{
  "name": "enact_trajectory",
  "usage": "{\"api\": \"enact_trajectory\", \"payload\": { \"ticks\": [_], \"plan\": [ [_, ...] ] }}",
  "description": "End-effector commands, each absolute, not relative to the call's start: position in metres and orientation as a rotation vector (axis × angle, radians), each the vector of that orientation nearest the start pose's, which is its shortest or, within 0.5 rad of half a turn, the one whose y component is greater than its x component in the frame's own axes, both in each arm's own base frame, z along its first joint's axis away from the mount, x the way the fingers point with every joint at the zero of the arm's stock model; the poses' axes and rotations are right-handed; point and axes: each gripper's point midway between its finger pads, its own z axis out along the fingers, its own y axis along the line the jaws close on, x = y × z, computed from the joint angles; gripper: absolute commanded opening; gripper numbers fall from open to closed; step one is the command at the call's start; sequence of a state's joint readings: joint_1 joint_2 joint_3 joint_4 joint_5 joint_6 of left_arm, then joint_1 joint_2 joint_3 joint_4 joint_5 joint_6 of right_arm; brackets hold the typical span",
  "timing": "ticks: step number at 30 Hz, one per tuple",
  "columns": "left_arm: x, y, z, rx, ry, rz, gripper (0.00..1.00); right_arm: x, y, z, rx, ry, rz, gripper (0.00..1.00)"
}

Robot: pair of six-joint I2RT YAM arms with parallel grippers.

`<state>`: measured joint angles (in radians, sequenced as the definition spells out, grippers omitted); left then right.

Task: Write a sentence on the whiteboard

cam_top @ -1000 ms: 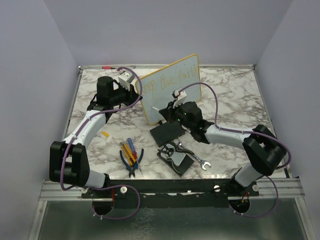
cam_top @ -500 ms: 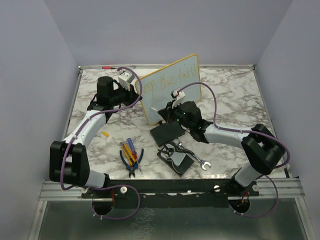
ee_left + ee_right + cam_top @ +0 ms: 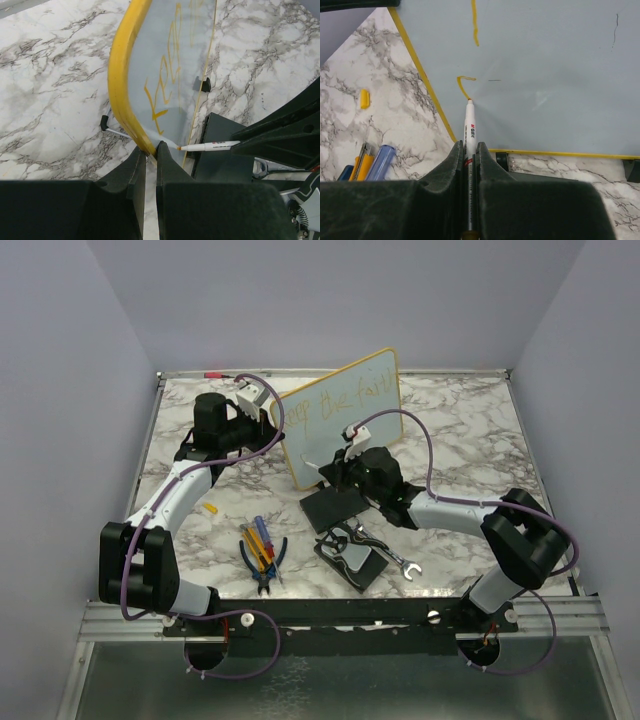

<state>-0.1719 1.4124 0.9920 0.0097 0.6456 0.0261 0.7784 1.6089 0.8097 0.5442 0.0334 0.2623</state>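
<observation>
Toward the table's (image 3: 450,430) far edge stands one tilted whiteboard (image 3: 340,430), the sentence (image 3: 345,397) begun across it. Of two grippers, the left gripper (image 3: 151,150) clenches its yellow frame; the right gripper (image 3: 468,150) grasps one marker (image 3: 469,122), tip touching the board. One black pad (image 3: 335,508) lies just before it.

Right gripper (image 3: 338,465), carrying the marker (image 3: 469,122), shifts slightly toward the lower left of the frame, closer to the bottom-left corner of the whiteboard (image 3: 318,445) than before.

whiteboard (image 3: 545,75): glossy, smooth (light sheen) | table (image 3: 50,75): marble-look, smooth | marker (image 3: 469,130): plastic
</observation>
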Motion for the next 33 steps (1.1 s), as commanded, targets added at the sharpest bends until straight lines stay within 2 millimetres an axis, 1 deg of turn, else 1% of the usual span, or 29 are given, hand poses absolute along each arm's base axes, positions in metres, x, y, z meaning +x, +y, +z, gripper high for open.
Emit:
{"api": "enact_trajectory", "payload": {
  "ticks": [1,7,11,15,18,22,26,29,33],
  "plan": [
    [0.355,-0.181,0.162,0.653,2.025,-0.808,0.00,0.346,0.316,0.125,-0.380,1.875,0.570,0.01],
    [0.355,-0.180,0.163,0.652,2.023,-0.807,0.00,0.346,0.308,0.115,-0.354,1.906,0.531,0.01],
    [0.355,-0.181,0.164,0.653,2.021,-0.808,0.00,0.344,0.302,0.112,-0.331,1.915,0.515,0.01],
    [0.355,-0.181,0.163,0.652,2.023,-0.809,0.00,0.343,0.301,0.109,-0.338,1.923,0.513,0.01],
    [0.354,-0.181,0.164,0.654,2.021,-0.810,0.00,0.340,0.307,0.106,-0.374,1.928,0.537,0.01],
    [0.355,-0.181,0.164,0.652,2.021,-0.809,0.00,0.335,0.322,0.104,-0.451,1.924,0.589,0.01],
    [0.354,-0.181,0.163,0.653,2.023,-0.812,0.00,0.330,0.335,0.099,-0.516,1.925,0.598,0.01],
    [0.355,-0.181,0.162,0.652,2.025,-0.812,0.00,0.327,0.340,0.098,-0.529,1.925,0.603,0.01],
    [0.355,-0.181,0.163,0.653,2.024,-0.810,0.00,0.329,0.339,0.099,-0.512,1.920,0.590,0.01]
  ]
}}
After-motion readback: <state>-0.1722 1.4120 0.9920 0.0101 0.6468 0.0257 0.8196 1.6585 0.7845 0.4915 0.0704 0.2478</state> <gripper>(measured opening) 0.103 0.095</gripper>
